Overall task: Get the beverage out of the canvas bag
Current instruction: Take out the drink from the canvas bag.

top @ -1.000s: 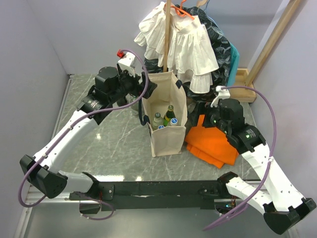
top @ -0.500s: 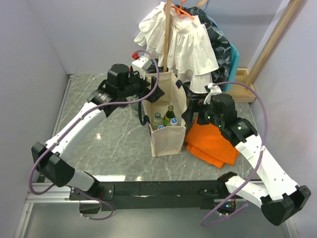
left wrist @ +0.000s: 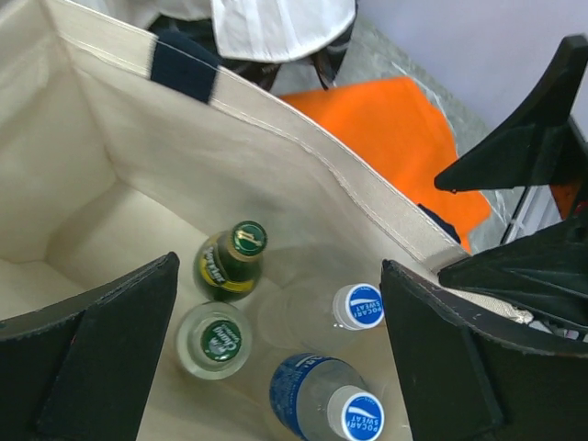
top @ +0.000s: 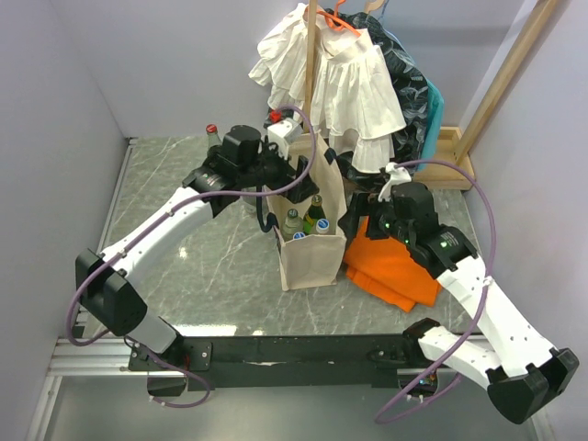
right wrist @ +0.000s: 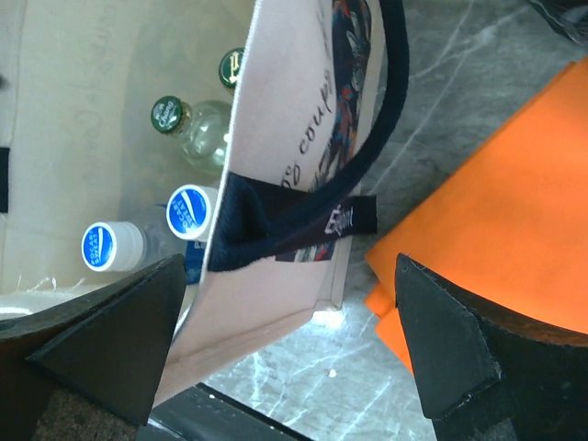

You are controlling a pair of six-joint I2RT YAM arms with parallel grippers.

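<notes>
Now that the left gripper [left wrist: 280,344] has been brought over the canvas bag [left wrist: 184,156], its wide-spread fingers are held above the four bottles [left wrist: 230,262] inside, which lie between them. One bag wall is straddled by the equally wide right gripper [right wrist: 285,340]. Descent seems due next.

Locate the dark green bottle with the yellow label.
In the left wrist view the dark green bottle stands inside the canvas bag, left of centre, beside the clear green-capped bottle.

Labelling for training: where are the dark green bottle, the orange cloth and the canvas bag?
dark green bottle [left wrist: 247,240]: left wrist view, its cap.
orange cloth [left wrist: 386,138]: left wrist view, its middle.
canvas bag [left wrist: 230,156]: left wrist view, inner wall.
</notes>
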